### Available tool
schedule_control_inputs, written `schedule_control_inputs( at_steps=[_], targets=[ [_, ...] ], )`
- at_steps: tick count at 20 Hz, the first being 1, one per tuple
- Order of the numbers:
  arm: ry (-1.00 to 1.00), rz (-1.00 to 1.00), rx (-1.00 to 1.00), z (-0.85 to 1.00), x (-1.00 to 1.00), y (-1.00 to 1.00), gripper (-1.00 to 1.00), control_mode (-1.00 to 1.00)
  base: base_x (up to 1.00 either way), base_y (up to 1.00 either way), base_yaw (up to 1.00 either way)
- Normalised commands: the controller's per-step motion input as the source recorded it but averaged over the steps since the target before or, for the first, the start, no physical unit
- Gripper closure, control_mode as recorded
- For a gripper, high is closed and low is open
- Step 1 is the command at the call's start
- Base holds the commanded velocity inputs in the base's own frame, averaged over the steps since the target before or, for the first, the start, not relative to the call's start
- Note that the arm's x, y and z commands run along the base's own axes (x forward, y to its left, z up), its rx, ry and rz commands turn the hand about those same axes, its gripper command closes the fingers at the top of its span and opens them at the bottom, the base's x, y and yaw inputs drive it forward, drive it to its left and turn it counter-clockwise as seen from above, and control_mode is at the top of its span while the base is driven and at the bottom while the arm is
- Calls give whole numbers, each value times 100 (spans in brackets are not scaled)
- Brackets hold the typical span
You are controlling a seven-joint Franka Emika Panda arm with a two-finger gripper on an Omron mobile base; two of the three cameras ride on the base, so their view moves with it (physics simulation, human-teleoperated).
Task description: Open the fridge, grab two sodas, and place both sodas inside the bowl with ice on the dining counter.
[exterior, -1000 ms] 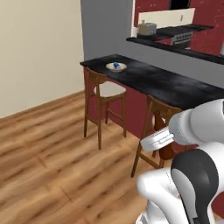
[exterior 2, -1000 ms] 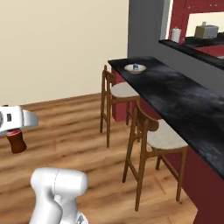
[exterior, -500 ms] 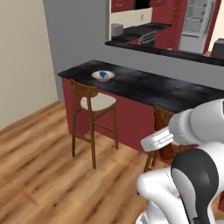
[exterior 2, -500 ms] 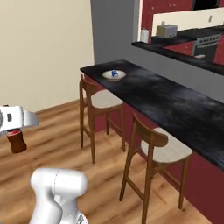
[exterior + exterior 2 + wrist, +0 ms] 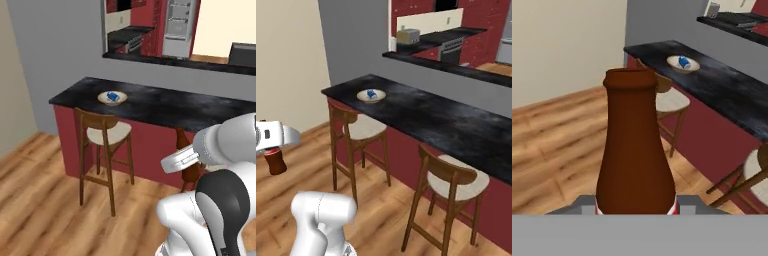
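- Wooden flooring (image 5: 381, 210) lies beneath the gripper (image 5: 273, 150), level and low, clamped on 1 soda (image 5: 635, 155), upright.
- Fingertips hidden.
- Bowl with ice (image 5: 112, 97) sits on the dining counter (image 5: 165, 107), well apart, above 2 stools (image 5: 358, 132).

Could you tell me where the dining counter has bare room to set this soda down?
The dining counter is bare from right of the bowl with ice along to its far end; the only occupied patch is the bowl's corner near the wall.
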Motion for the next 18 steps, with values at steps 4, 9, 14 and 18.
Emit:
schedule_control_inputs(
  at_steps=[4, 9, 14, 18],
  targets=[
    [0, 0, 0, 0, 0, 0, 100, 100, 46, 86, -42],
    [0, 0, 0, 0, 0, 0, 100, 100, 50, 86, -42],
    [0, 0, 0, 0, 0, 0, 100, 100, 57, 85, -41],
    [0, 0, 0, 0, 0, 0, 100, 100, 70, 68, -38]
  ],
)
